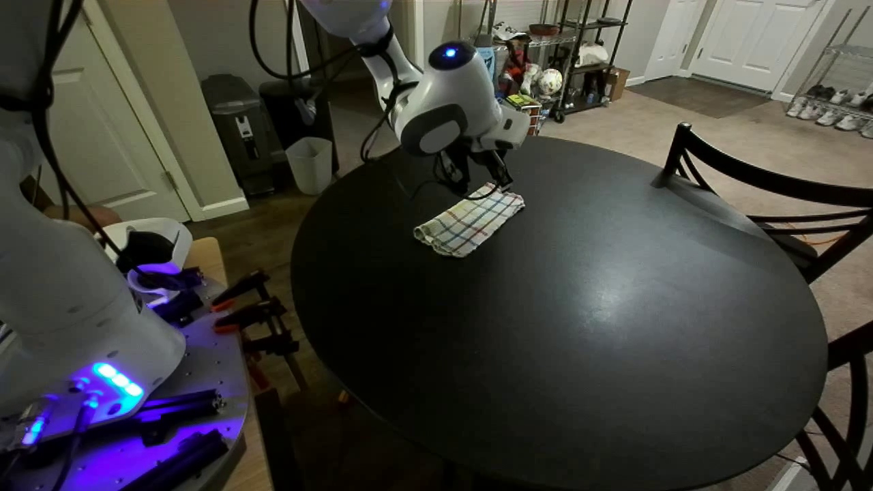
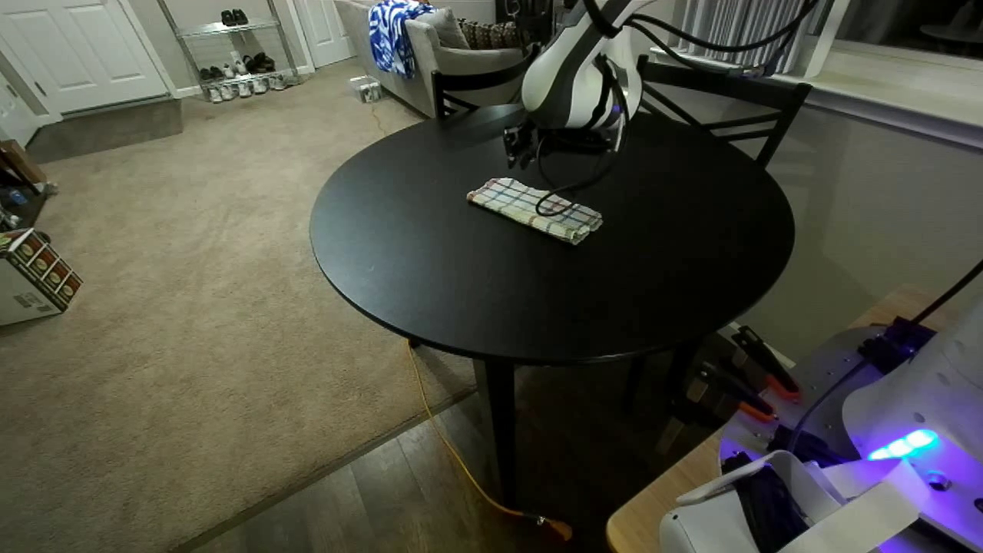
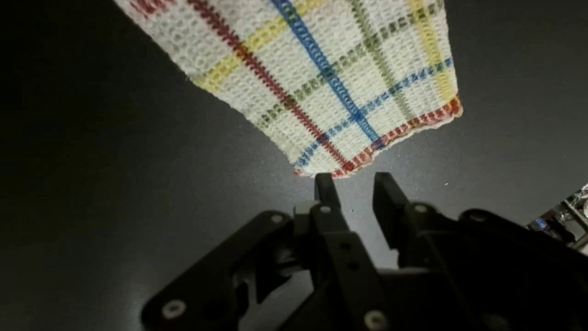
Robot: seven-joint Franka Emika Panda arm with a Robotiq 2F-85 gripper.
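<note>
in an exterior view a checked cloth [image 1: 470,221] lies toward the far left of the round black desk [image 1: 600,307], seemingly folded, with what look like layers at its near end. the claw [image 3: 353,179] is parted by only a narrow gap, with nothing between its fingers [image 3: 328,193]; in the wrist view their tips appear right by the red-striped hem [image 3: 398,134] at the cloth's far end, though whether they touch it cannot be told. a loop of black cable [image 2: 572,187] hangs in front of the cloth in an exterior view.

the cloth should be light, limp and hard to damage, and its open, bumpy weave looks grippy rather than slippery. lying this flat, it offers little to pinch in the middle; the hem or one of its corners, where the edge ruffles slightly, seems the better hold. a shallow pinch might catch just the upper layer and let the fold come open, so a deep, firm bite through all the layers would suit it. lifted by one end, it would probably sag and swing.
</note>
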